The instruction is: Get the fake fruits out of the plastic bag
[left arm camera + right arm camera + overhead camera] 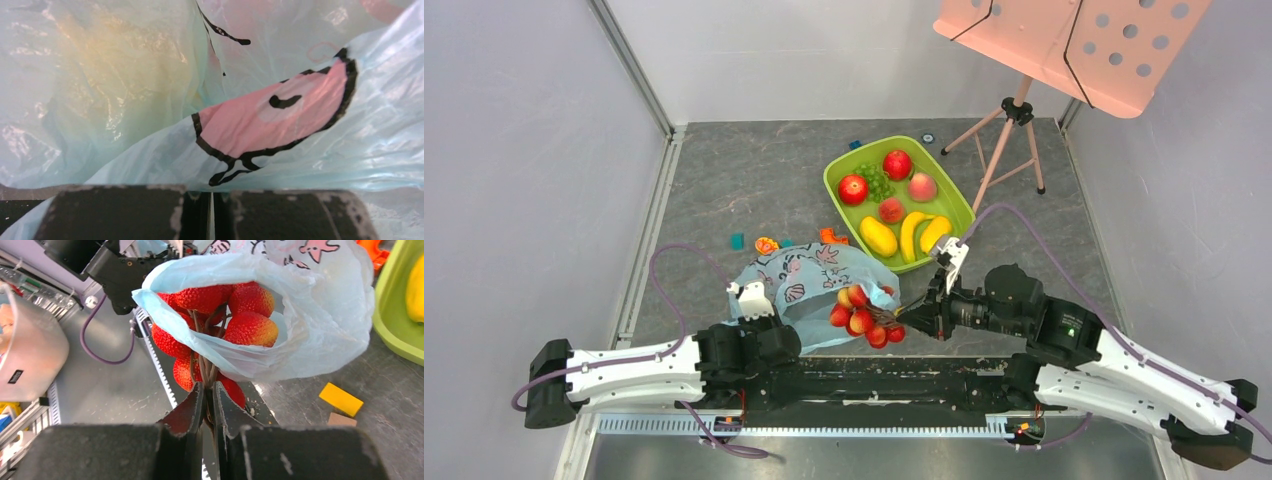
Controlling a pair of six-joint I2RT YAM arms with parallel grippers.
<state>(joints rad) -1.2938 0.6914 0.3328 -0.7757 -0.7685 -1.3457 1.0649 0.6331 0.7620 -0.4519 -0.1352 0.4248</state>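
One light, glossy bunch of strawberries (220, 315) sat half out of the soft, slippery bag (809, 275) near the desk's (754, 180) front edge, where your right tool (209, 400) was clamped on the thin stems (202, 372), the surest hold, and your left tool (210, 200) was pinched together on the film.

strawberry bunch (866, 318) half in bag (814, 270) mouth | tray (949, 205) behind-right of bag

No legible text, brand, number or sign was found in any view. The plastic bag (809, 272) carries only pink-and-dark cartoon prints, with no lettering among them. A small dark label (15, 376) sits on a pale rounded object (35, 347) at the left edge of the right wrist view; it is too small to read.
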